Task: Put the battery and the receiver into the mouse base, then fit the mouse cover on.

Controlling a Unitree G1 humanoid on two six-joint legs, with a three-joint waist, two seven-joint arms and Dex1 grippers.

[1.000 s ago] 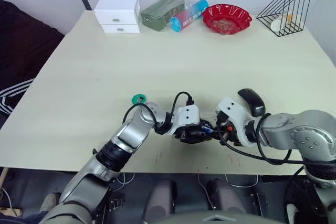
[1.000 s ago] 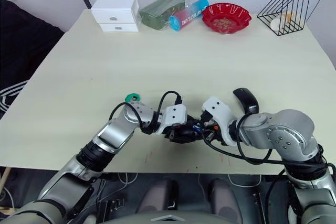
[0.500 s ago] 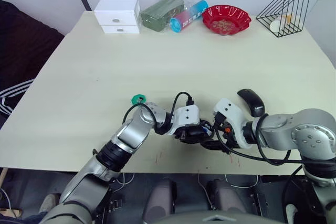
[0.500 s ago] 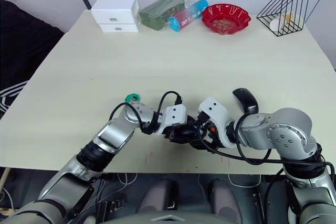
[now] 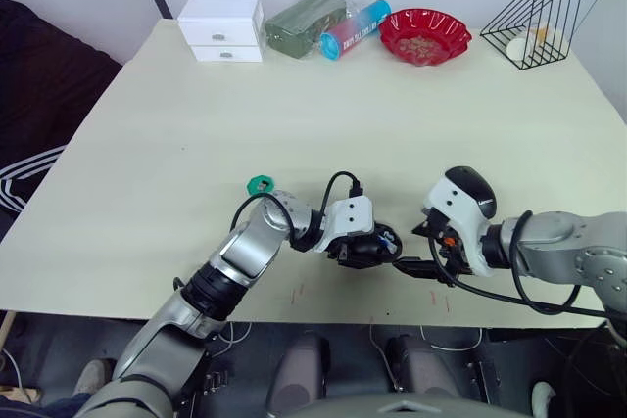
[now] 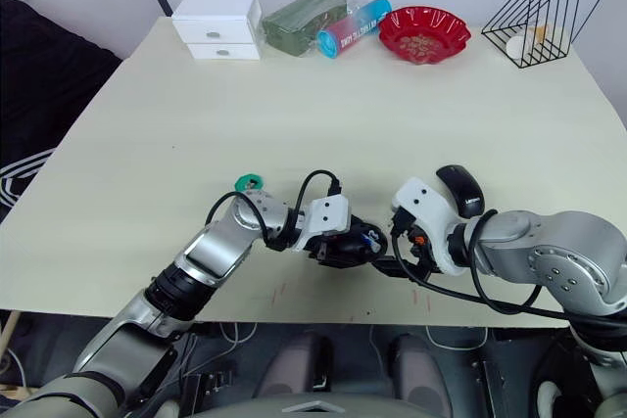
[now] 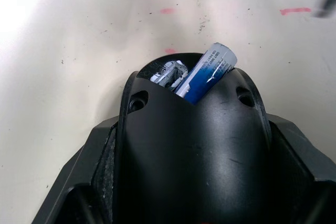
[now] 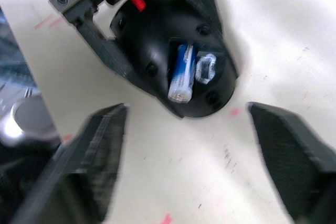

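— Two grippers are near the front edge of the table (image 5: 147, 124), yes? What does each one hold?

— The left gripper (image 5: 364, 247) is closed on the mouse base (image 7: 189, 145). Its two fingers press the black body from both sides, and the base sits low over the table. The right gripper (image 5: 423, 266) holds nothing — its fingers (image 8: 94, 145) are spread wide apart, and it is just beside the base, not touching it.

— And the battery?

— The battery (image 8: 181, 74), blue and white, lies in the hollow of the base. In the left wrist view one end of it sticks up at a slant above the rim, so it does not look fully seated. Beside it, in the same hollow, there is a small silver metal piece (image 8: 203, 68); I cannot tell surely what it is.

— Where is the mouse cover?

— The mouse cover (image 6: 458, 189) lies on the table just behind the right wrist, apart from the base, with its glossy side up.

— Other things?

— A small green ring-like object (image 5: 259, 184) lies near the left forearm. Along the far edge stand a white drawer box (image 5: 221, 26), a dark green pack (image 5: 304, 23), a pink and blue tube (image 5: 355, 29), a red bowl (image 5: 424, 35) and a black wire rack (image 5: 534, 9).
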